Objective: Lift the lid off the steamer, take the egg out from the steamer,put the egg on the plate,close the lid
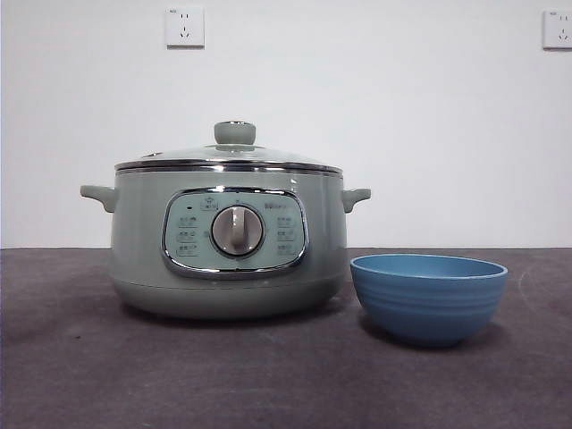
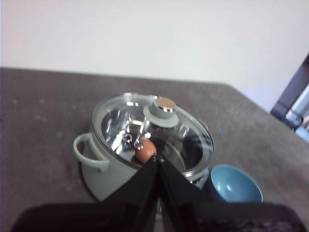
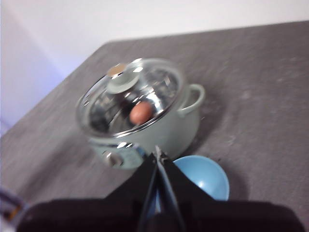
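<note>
The sage-green steamer (image 1: 228, 241) stands on the table with its glass lid (image 1: 231, 154) on, green knob on top. Through the lid I see a brown egg (image 2: 145, 150) inside; it also shows in the right wrist view (image 3: 140, 112). The blue plate, a ribbed bowl (image 1: 429, 295), stands empty just right of the steamer. My left gripper (image 2: 158, 159) is shut and empty, held high, back from the steamer. My right gripper (image 3: 158, 157) is shut and empty, held high, back from the bowl (image 3: 205, 176) and the steamer. Neither arm shows in the front view.
The dark grey table (image 1: 80, 375) runs to a white wall with two sockets (image 1: 184, 27). The table's far edge and some blue-black gear (image 2: 294, 104) show in the left wrist view.
</note>
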